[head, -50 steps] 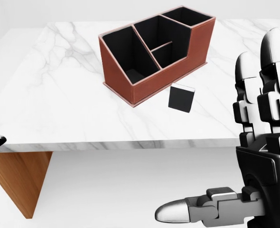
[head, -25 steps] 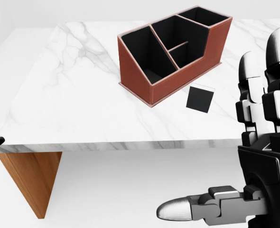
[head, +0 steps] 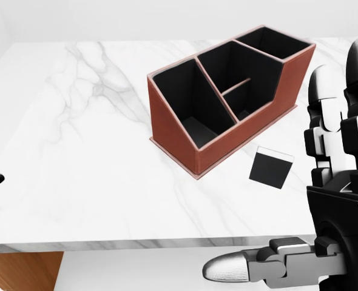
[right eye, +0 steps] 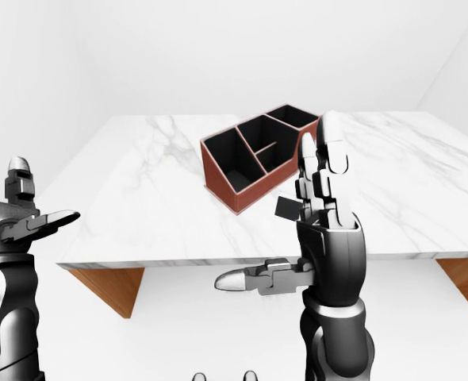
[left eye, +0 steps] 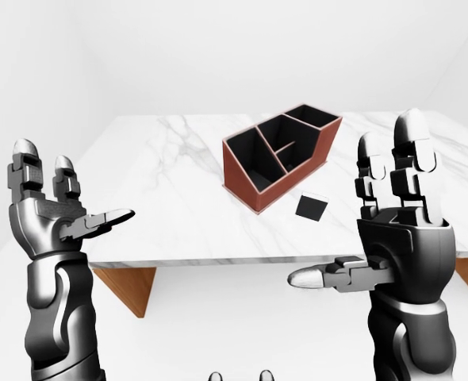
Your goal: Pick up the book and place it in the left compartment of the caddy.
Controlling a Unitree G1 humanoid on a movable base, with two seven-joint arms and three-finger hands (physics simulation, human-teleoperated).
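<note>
The book (head: 270, 168) is small and black with a white edge. It stands upright on the marble table (head: 76, 151), just right of and below the caddy in the head view. The caddy (head: 239, 140) is red-brown with a black inside, set at an angle. Its long left compartment (head: 188, 106) is empty. My right hand (left eye: 359, 208) is open, fingers up and thumb pointing left, held off the table's near edge and below right of the book. My left hand (left eye: 75, 186) is open at the far left, off the table. Neither hand touches anything.
The table's near edge (head: 136, 245) runs across the bottom of the head view. Wooden supports (left eye: 127, 286) stand under the tabletop at the left and right. Plain white walls surround the table.
The whole picture has shifted: the camera has moved closer to the table, so caddy and book look larger and lower. Both hands keep their pose. The book and caddy have not moved on the table.
</note>
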